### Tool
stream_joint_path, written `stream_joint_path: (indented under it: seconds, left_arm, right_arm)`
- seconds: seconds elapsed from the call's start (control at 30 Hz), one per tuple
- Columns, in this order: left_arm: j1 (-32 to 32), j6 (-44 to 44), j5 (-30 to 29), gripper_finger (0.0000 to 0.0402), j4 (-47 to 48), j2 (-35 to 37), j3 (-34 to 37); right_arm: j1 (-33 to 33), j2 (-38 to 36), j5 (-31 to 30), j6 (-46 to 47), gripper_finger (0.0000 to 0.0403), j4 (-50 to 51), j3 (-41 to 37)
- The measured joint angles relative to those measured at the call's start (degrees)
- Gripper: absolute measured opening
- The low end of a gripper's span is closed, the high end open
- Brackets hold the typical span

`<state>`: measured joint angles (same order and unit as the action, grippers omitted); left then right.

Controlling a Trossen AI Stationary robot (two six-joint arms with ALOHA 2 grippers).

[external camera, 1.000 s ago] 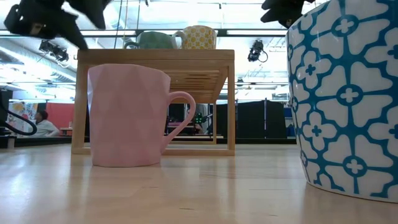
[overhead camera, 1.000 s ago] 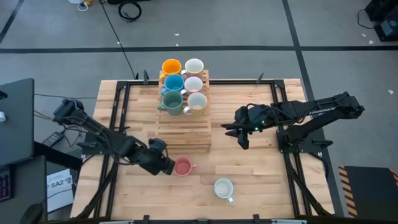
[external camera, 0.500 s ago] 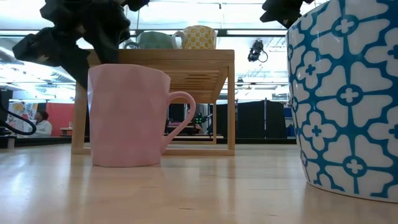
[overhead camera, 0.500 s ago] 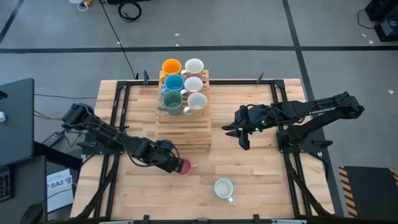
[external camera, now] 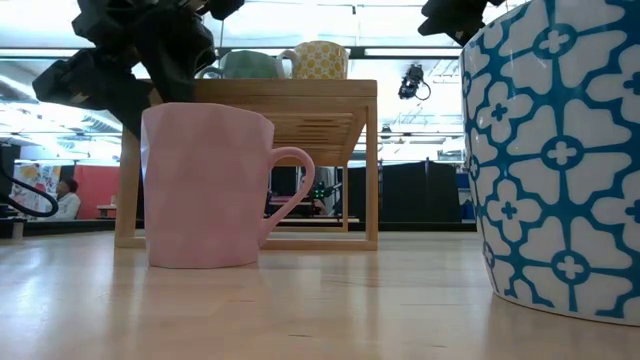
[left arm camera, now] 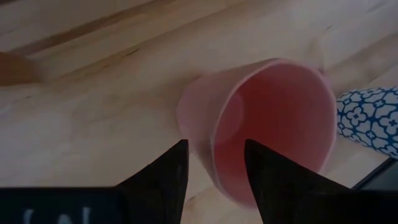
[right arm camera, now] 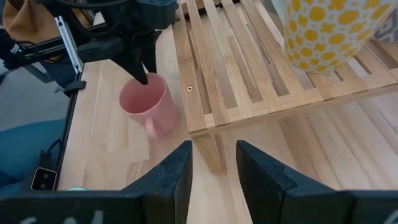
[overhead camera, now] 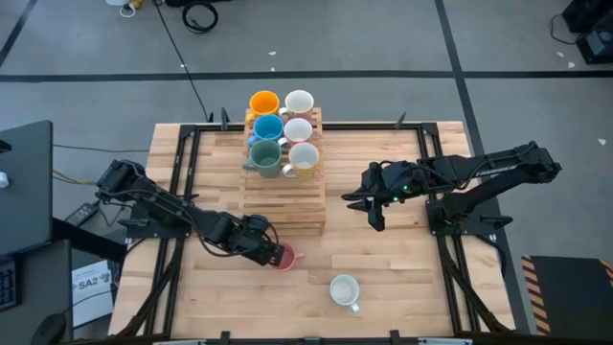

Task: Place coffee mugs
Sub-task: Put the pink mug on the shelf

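Note:
A pink mug (overhead camera: 283, 258) stands upright on the table, in front of the wooden rack (overhead camera: 283, 196). My left gripper (overhead camera: 268, 251) is down at the mug's left rim, open; in the left wrist view (left arm camera: 214, 180) its fingers straddle the mug's wall (left arm camera: 205, 134). Several mugs stand at the rack's far end: orange (overhead camera: 263, 103), blue (overhead camera: 267, 127), green (overhead camera: 264, 155) and pale ones (overhead camera: 301, 130). A white mug with a blue pattern (overhead camera: 344, 288) stands near the table's front edge. My right gripper (overhead camera: 374, 216) hangs open and empty to the right of the rack. My left gripper comes at the pink mug from above, slanting down from the table's left. One finger (left arm camera: 273, 180) is inside the mug and one (left arm camera: 165, 180) is outside its wall. The inner finger stands off the rim. I cannot tell whether the outer finger touches the wall.
The rack's near half (right arm camera: 249, 74) is bare slats. Bare wooden table lies in front of the rack and to its right. Black frame rails (overhead camera: 180, 163) run along both sides of the table, over each arm's base.
My left gripper has gone down and toward the table's right edge, onto the pink mug's left rim, and it now straddles the wall. The mug has stayed where it was.

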<state>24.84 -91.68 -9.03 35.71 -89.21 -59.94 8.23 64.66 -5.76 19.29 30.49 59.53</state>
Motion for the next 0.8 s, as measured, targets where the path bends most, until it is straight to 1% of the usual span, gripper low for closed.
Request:
stream_joint_path:
  seconds: [0.17,0.23,0.33,0.8]
  left_arm:
    - [1.23,-0.08,0.29,0.016,0.02,-0.04,0.09]
    - [1.88,-1.04,2.92,0.016,-0.33,-0.3,0.24]
    - [2.61,-1.19,4.67,0.016,0.3,-0.52,0.56]
    - [2.3,-0.92,3.16,0.016,-0.73,-0.35,0.37]
  right_arm:
    - [0.0,0.0,0.03,0.02,0.013,0.02,0.0]
    - [0.0,0.0,0.68,0.02,0.013,0.02,0.0]
    - [0.02,0.0,1.38,0.02,0.013,0.02,0.0]
    - [0.02,-0.02,1.4,0.02,0.013,0.02,0.0]
